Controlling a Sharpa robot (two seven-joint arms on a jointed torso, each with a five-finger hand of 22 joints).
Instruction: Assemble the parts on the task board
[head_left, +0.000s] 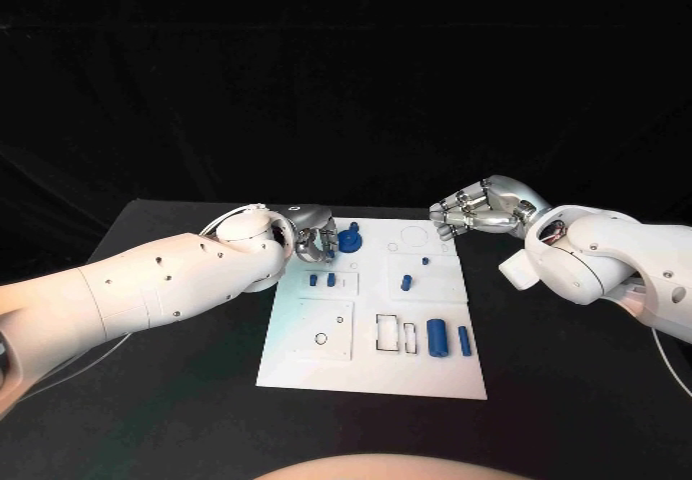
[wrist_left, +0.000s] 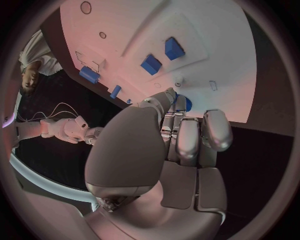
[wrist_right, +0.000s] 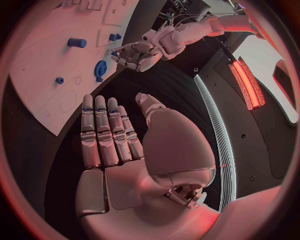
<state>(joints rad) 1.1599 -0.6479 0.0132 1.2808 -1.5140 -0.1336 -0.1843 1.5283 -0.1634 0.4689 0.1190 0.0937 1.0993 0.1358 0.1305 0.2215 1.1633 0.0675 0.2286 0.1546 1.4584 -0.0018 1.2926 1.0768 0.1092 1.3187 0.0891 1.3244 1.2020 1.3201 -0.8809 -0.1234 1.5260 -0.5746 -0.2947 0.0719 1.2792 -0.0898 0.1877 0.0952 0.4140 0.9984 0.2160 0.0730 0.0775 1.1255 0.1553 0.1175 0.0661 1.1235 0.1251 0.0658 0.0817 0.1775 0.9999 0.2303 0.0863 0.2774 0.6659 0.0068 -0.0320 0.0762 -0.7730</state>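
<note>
The white task board (head_left: 372, 365) lies in the middle of the black table. My left hand (head_left: 309, 236) hovers over the board's far left part, fingers curled, their tips right beside a round blue part (head_left: 351, 238) that stands on the board. In the left wrist view that blue part (wrist_left: 186, 103) peeks out between thumb and fingers (wrist_left: 190, 134); I cannot tell whether they grip it. My right hand (head_left: 483, 208) hangs off the board's far right corner. Its fingers (wrist_right: 103, 132) are partly curled and hold nothing. Two small blue blocks (head_left: 323, 280) sit near the left hand.
More blue parts are on the board: a short piece (head_left: 405, 283) mid-board, and a cylinder (head_left: 437, 334) and a longer bar (head_left: 464, 340) at the near right. Black table surrounds the board on all sides.
</note>
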